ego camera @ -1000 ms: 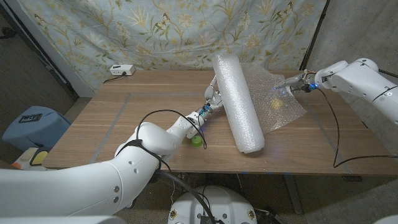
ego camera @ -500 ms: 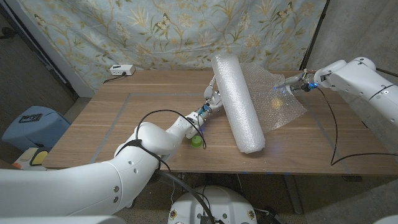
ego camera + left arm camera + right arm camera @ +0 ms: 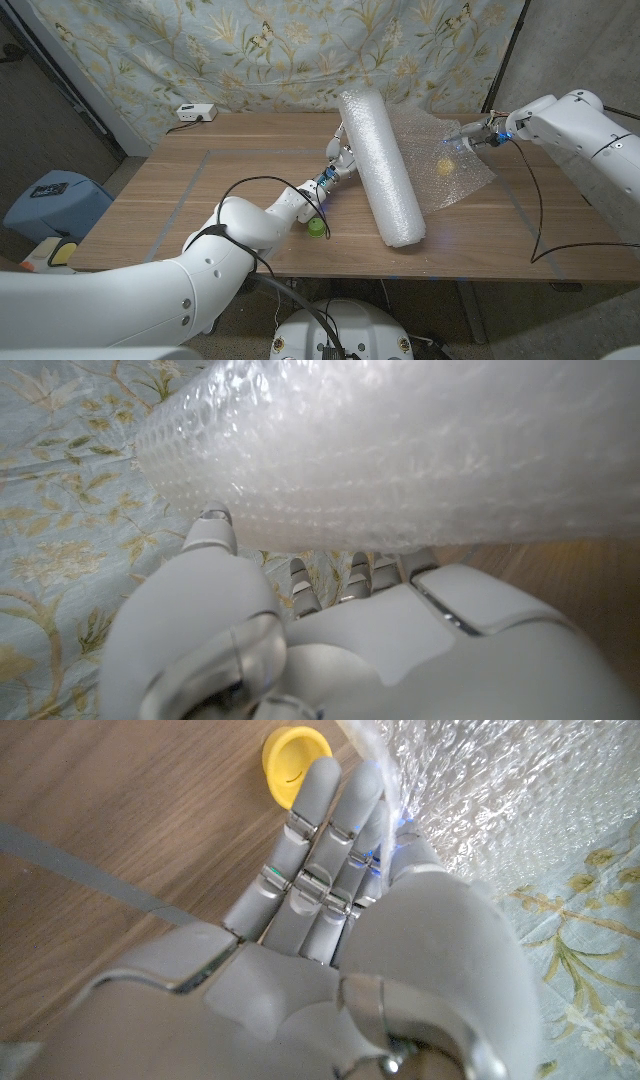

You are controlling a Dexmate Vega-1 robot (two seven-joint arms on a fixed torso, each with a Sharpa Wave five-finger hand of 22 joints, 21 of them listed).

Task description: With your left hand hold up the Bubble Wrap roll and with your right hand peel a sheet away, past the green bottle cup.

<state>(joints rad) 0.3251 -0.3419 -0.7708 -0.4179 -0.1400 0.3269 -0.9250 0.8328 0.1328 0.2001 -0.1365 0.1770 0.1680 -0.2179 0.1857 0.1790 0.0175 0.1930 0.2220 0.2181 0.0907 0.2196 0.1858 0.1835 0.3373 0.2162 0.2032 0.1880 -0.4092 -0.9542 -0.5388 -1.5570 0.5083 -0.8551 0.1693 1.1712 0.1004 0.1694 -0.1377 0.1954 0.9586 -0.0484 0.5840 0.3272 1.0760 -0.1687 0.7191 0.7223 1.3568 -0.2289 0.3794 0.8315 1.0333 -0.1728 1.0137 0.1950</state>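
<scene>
Green bottle cup (image 3: 316, 227) sits near the tabletop (image 3: 200, 200) front edge, under the left forearm. Bubble Wrap roll (image 3: 379, 165) tilted, near end on the wood, far end raised. Left hand (image 3: 340, 158) props its left side, fingers (image 3: 212, 532) open against it. Sheet (image 3: 440, 160) fans right from the roll; right hand (image 3: 470, 136) pinches its far edge. Yellow cap (image 3: 291, 762) lies beneath the sheet.

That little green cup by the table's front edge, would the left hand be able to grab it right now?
Probably not as things stand. The left hand is busy holding the roll up, well beyond the green cup, which sits beside that arm's forearm. Nothing covers the cup, but the hand would have to leave the roll first.
</scene>
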